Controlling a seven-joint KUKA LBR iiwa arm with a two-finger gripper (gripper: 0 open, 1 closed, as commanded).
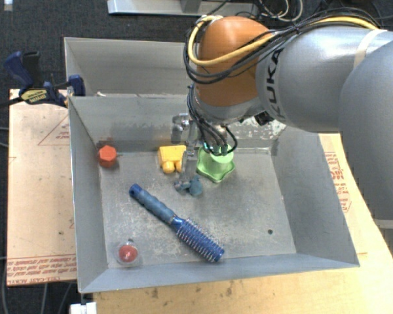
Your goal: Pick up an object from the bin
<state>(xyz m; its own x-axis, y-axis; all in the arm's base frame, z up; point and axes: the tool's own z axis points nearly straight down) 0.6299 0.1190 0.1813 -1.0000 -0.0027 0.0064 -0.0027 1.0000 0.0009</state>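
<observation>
the small blue piece (196,188) lies mid-bin between the yellow block (171,156) and the green cup (215,165), with your claw (188,180) low over it. you cannot tell if the claw is apart or together. this looks like the grasp step; next comes a sure grip, then a straight lift.

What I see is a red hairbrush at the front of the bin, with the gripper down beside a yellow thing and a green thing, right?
No, the camera view shows the hairbrush is blue, not red. It does lie at the front of the bin, and the gripper is down beside the yellow thing and the green thing.
</observation>
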